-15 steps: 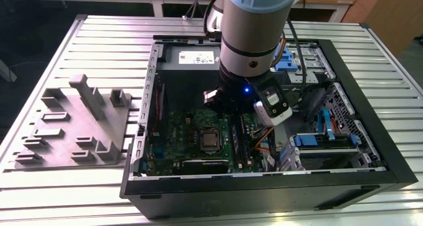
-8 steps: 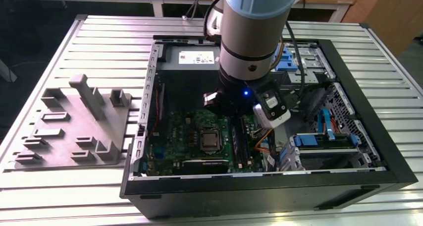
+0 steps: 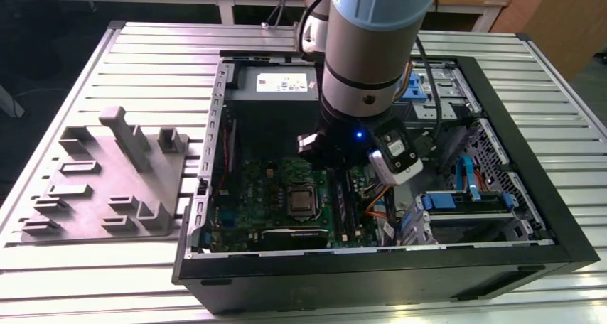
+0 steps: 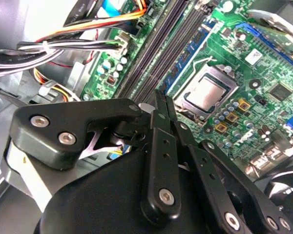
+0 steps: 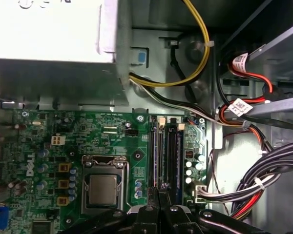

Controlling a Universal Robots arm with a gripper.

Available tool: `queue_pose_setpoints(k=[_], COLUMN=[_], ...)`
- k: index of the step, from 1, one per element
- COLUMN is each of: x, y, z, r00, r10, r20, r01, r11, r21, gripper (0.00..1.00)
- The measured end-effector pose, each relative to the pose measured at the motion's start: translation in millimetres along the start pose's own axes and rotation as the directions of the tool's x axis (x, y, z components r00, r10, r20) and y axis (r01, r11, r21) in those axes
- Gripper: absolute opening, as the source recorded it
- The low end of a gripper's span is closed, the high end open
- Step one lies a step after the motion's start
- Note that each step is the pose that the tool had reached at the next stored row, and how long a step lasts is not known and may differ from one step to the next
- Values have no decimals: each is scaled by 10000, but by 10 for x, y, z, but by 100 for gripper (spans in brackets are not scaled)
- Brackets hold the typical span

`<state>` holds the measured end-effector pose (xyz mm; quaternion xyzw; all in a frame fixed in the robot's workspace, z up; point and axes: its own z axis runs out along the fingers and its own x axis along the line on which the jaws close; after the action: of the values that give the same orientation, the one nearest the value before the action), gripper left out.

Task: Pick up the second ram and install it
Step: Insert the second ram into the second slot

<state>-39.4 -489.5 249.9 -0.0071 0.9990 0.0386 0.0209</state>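
The second ram (image 4: 190,56), a thin dark blue-green strip, runs straight out from my fingertips along the black slots next to the CPU socket (image 4: 207,95). It shows the same way in the first wrist view (image 5: 159,156), in line with the slots. My gripper (image 4: 162,97) (image 5: 158,192) is shut on the strip's upper edge. I cannot tell how deep the strip sits in its slot. In the exterior view the gripper (image 3: 328,160) is low inside the open computer case, over the green motherboard (image 3: 256,189).
The silver power supply (image 3: 275,82) sits at the case's far end. Cable bundles (image 5: 254,190) (image 4: 63,44) lie close beside the slots. Blue drive bays (image 3: 465,200) fill the case on the exterior view's right. A grey holder tray (image 3: 104,182) lies outside on the slatted table.
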Motion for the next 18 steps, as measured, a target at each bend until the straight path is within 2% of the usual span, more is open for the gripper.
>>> queue_pose_setpoints(k=[5,14,18], x=[-13,-15,-40], y=[-4,-36,-39], z=[32,40,57], r00=[10000,10000,10000], r10=[1,1,-1], r20=[0,1,-1], r01=[-1,-1,1], r11=[10000,10000,10000], r21=[0,-2,3], gripper=[11,11,11])
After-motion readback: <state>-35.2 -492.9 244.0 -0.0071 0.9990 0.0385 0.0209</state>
